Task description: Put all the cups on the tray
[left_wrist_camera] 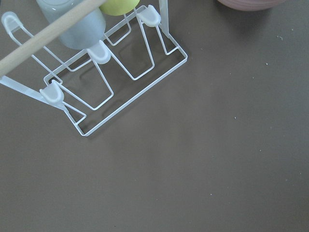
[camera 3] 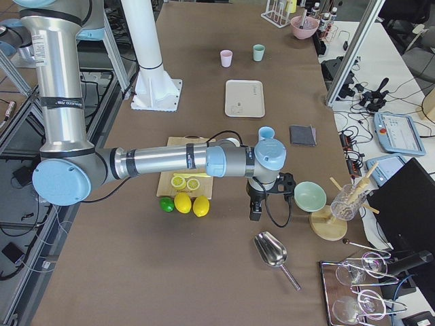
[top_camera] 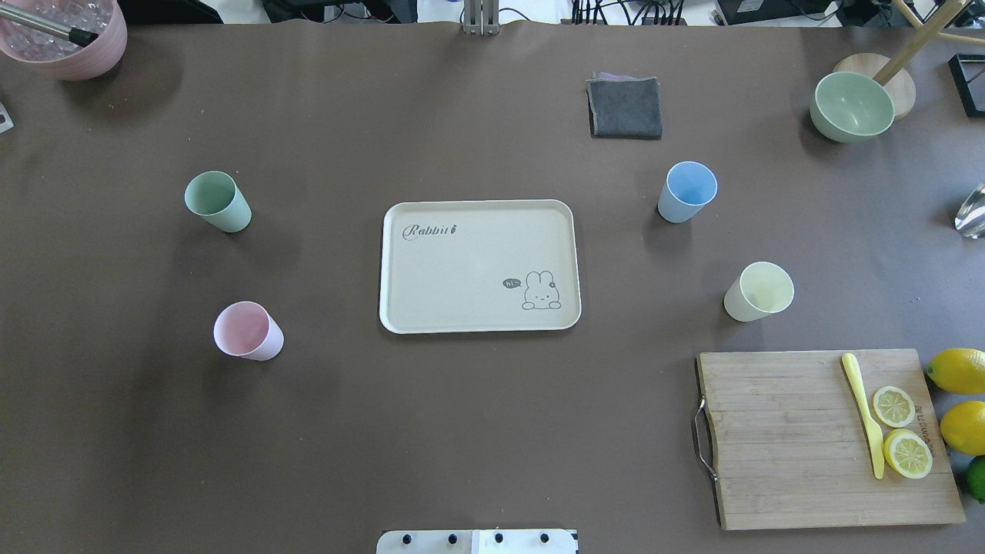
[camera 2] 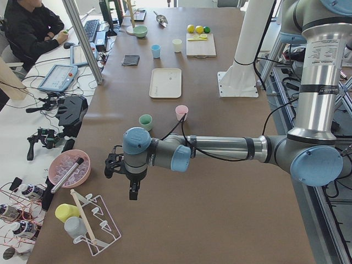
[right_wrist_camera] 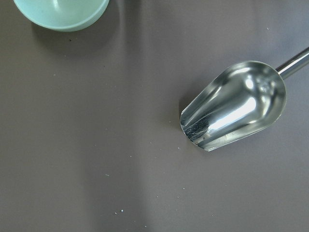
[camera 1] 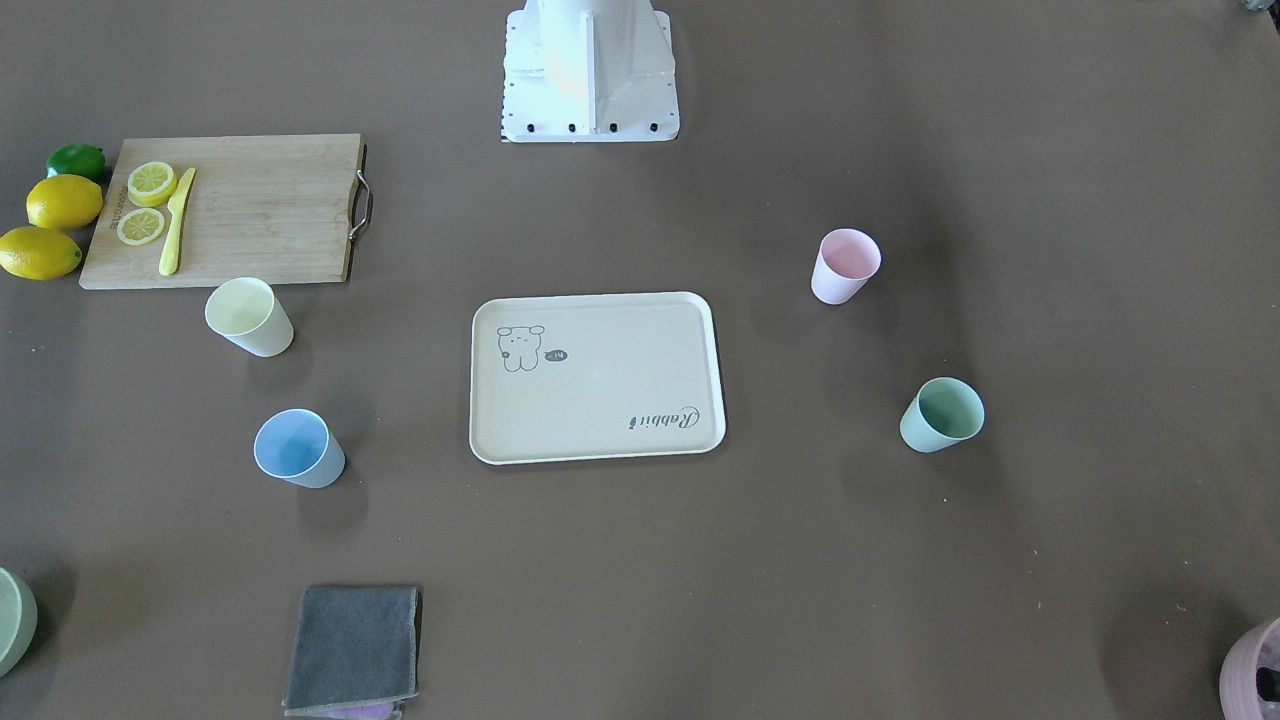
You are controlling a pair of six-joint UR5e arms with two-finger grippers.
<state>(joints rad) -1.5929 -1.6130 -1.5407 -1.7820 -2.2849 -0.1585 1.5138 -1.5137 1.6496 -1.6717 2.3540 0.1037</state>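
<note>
Left fingers (camera 2: 133, 192) and right fingers (camera 3: 255, 212): cannot tell if apart; 4 cups (top_camera: 691, 191) around tray (top_camera: 469, 265)

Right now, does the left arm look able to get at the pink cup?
Probably yes: the pink cup stands alone on that arm's side, apart from the green cup and tray; nothing blocks it.

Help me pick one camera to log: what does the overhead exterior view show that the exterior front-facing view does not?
Only overhead exterior: a round wooden stand, a shiny metal scoop at the edge, and the pale green bowl whole. Only front-facing: the upright white column of the robot's pedestal. Both: the cream rectangular tray, bare, with the green cup, pink cup, blue cup and yellow cup standing off it, and the wooden cutting board.
</note>
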